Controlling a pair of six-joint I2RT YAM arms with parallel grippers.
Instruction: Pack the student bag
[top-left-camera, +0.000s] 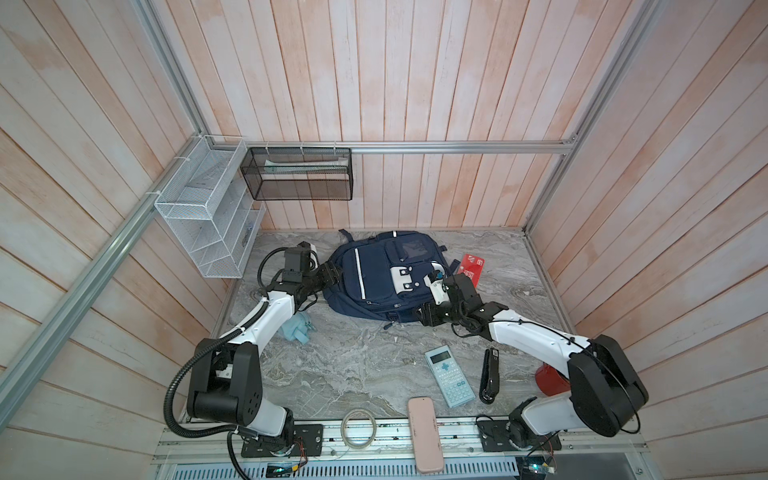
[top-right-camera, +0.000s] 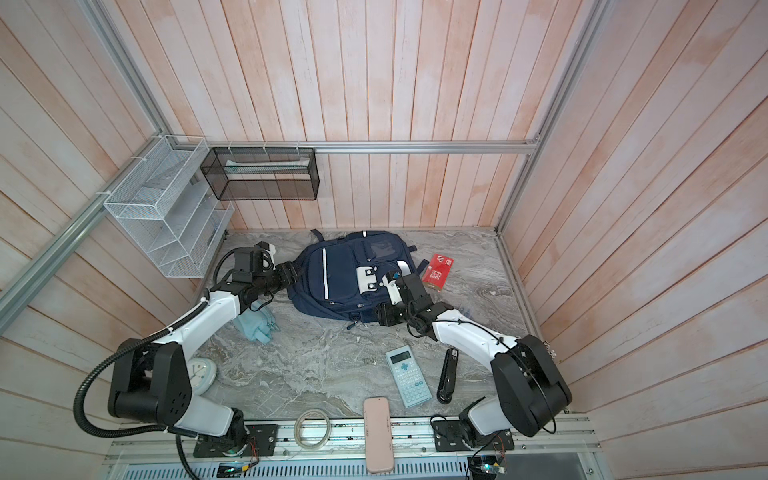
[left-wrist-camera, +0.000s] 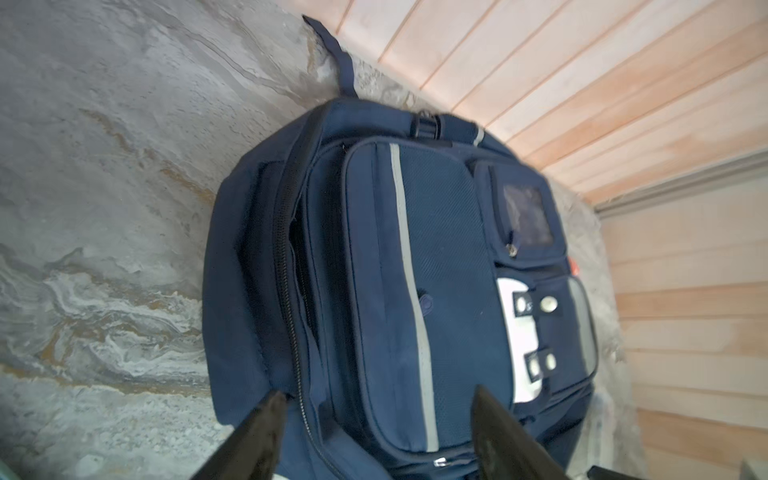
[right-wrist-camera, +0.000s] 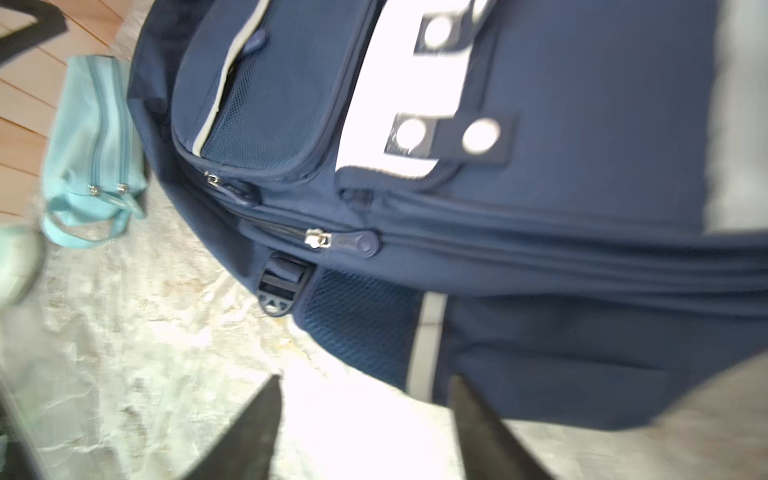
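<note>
The student bag (top-left-camera: 376, 276) (top-right-camera: 340, 276) is a navy backpack with white stripes and patches. It lies flat at the back middle of the marble table (top-left-camera: 353, 365). My left gripper (top-left-camera: 330, 274) (left-wrist-camera: 378, 395) is at the bag's left side. It is open, its fingers (left-wrist-camera: 266, 424) straddling the side zipper and the striped front pocket without gripping them. That zipper gapes partly open (left-wrist-camera: 297, 266). My right gripper (top-left-camera: 422, 318) (right-wrist-camera: 365, 380) hovers open over bare table beside the bag's near right corner (right-wrist-camera: 519, 365), holding nothing. A zip pull (right-wrist-camera: 353, 243) shows on the bag's edge.
A light-blue pouch (top-left-camera: 297, 328) (right-wrist-camera: 95, 141) lies under my left forearm. Nearer the front are a calculator (top-left-camera: 449, 376), black stapler (top-left-camera: 489, 376), pink case (top-left-camera: 424, 434) and tape roll (top-left-camera: 358, 428). A red booklet (top-left-camera: 469, 268) lies right of the bag. Wire racks (top-left-camera: 208, 212) hang at the back left.
</note>
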